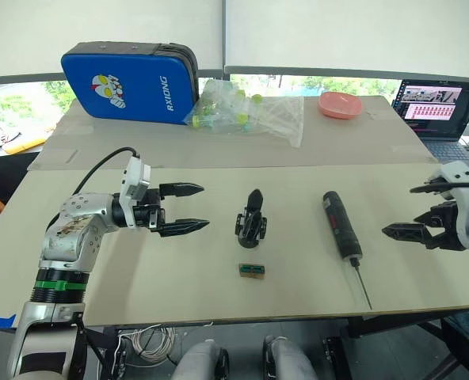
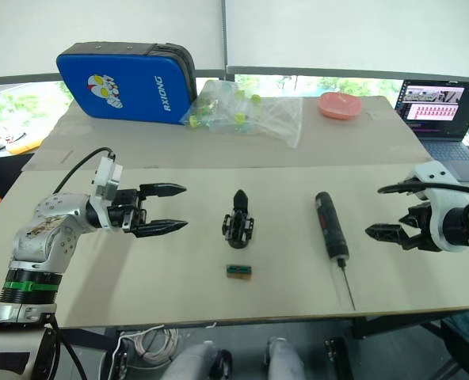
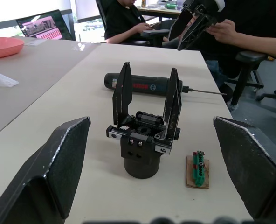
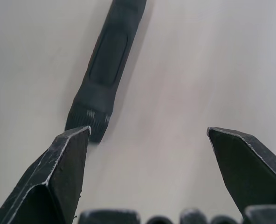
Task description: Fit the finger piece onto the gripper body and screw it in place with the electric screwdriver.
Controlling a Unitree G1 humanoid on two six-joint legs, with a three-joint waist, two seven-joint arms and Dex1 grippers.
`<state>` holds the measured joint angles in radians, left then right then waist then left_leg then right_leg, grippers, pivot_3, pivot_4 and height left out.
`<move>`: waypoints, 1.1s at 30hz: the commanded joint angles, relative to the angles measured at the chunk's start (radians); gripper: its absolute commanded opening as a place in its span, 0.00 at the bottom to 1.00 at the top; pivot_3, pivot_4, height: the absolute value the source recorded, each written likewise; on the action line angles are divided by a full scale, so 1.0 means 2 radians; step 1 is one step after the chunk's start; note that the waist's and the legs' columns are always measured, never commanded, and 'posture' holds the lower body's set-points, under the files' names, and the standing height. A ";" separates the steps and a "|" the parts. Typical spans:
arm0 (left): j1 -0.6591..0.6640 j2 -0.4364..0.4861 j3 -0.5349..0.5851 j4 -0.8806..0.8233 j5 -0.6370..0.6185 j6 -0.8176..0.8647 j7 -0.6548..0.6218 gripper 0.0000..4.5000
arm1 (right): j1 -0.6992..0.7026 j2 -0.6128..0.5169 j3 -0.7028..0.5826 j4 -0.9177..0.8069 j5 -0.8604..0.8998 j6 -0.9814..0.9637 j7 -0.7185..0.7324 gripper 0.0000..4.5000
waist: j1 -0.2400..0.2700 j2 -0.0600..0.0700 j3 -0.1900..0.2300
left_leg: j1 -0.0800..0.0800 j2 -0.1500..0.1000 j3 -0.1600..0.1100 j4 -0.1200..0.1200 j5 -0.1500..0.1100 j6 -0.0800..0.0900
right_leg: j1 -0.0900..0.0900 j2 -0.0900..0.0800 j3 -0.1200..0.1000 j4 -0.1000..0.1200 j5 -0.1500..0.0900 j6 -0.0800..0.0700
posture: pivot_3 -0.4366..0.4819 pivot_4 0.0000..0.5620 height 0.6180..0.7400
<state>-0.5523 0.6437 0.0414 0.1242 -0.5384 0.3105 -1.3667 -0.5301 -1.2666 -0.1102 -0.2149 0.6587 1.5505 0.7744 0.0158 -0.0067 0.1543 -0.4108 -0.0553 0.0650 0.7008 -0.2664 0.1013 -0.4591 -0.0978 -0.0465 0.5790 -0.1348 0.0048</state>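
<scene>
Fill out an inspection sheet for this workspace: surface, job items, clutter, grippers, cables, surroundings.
Surface: pale table, a brown cardboard sheet across its far half.
Job's things: gripper body stands upright mid-table, two fingers up in the left wrist view; electric screwdriver lies flat to its right, bit toward the near edge. Separate finger piece: nothing seen.
Clutter: small green block in front of the body; blue case, plastic bag of bottles, pink dish at the far side.
Grippers: left gripper open, empty; right gripper open, empty, near the screwdriver.
Cables: black cable on the left arm.
Surroundings: laptop far right; seated people beyond the table.
</scene>
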 commanded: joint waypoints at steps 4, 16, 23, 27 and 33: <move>-0.010 -0.003 0.000 0.005 0.003 -0.020 -0.011 1.00 | -0.174 0.013 0.165 0.108 0.073 0.032 -0.041 0.99 | -0.004 0.000 0.000 | 0.000 0.000 0.000 0.000 -0.002 0.003 | 0.000 0.000 0.000 0.000 0.000 -0.001 | 0.48 0.27 1.00; 0.025 -0.007 -0.001 -0.037 -0.001 -0.021 -0.005 1.00 | -0.317 0.128 0.324 0.271 0.092 0.032 -0.146 0.99 | -0.003 0.000 0.000 | -0.007 -0.001 0.000 0.001 0.001 0.002 | -0.006 -0.002 -0.001 0.000 0.002 0.002 | 0.48 0.27 1.00; 0.048 -0.003 0.006 -0.061 -0.008 -0.010 0.009 1.00 | -0.354 0.172 0.341 0.308 0.134 0.032 -0.189 0.99 | -0.003 0.000 0.000 | -0.007 -0.001 0.000 0.000 0.001 0.002 | -0.006 -0.002 -0.001 0.000 0.002 0.002 | 0.48 0.27 1.00; 0.056 0.002 0.009 -0.070 -0.012 -0.005 0.015 1.00 | -0.375 0.187 0.352 0.324 0.176 0.032 -0.206 0.99 | -0.003 0.000 0.000 | -0.007 -0.001 0.000 0.001 0.001 0.002 | -0.006 -0.002 -0.001 0.001 0.002 0.002 | 0.48 0.27 1.00; 0.061 0.005 0.012 -0.077 -0.015 0.000 0.020 1.00 | -0.380 0.201 0.366 0.319 0.261 0.032 -0.259 0.99 | -0.004 0.000 0.000 | -0.007 -0.001 0.000 0.000 0.002 0.004 | -0.006 -0.002 -0.001 0.001 0.002 0.002 | 0.48 0.27 1.00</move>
<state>-0.4308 0.6396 0.0401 0.0096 -0.5513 0.3079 -1.3331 -1.2657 -0.8675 0.6216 0.4388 1.1174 1.6070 0.2933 0.0086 -0.0072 0.1546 -0.4247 -0.0580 0.0651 0.7019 -0.2618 0.1087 -0.4717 -0.1010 -0.0494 0.5812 -0.1306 0.0096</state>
